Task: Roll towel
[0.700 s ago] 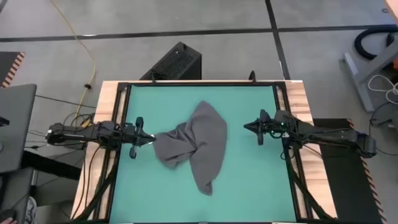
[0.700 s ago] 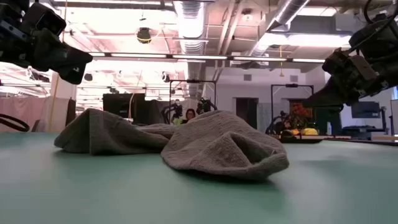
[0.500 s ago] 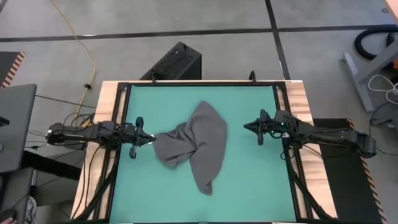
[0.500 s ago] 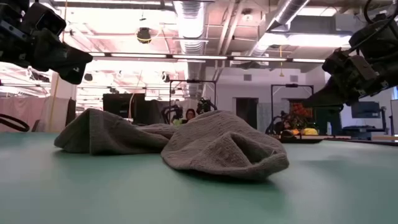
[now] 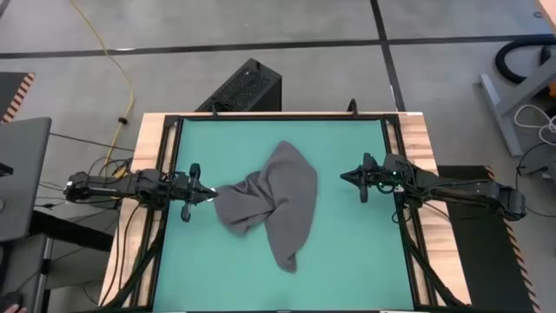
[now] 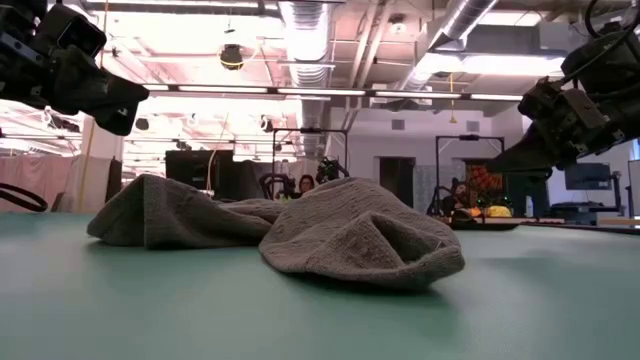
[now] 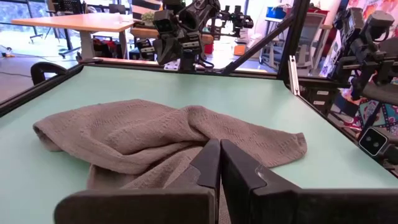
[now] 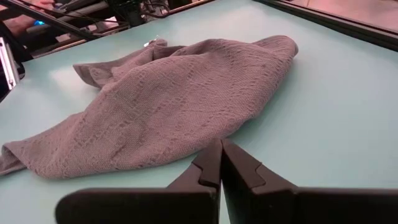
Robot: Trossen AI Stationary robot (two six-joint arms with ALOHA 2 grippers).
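Both tools, left tool (image 5: 211,195) and right tool (image 5: 344,176), closed empty beside crumpled towel (image 5: 274,204).

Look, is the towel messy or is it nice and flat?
Messy. The grey towel lies crumpled in a bunched, twisted heap in the middle of the green mat, not spread flat. Neither hand holds it.

Left pincer (image 5: 211,195) and right pincer (image 5: 344,176) hover closed, facing inward.
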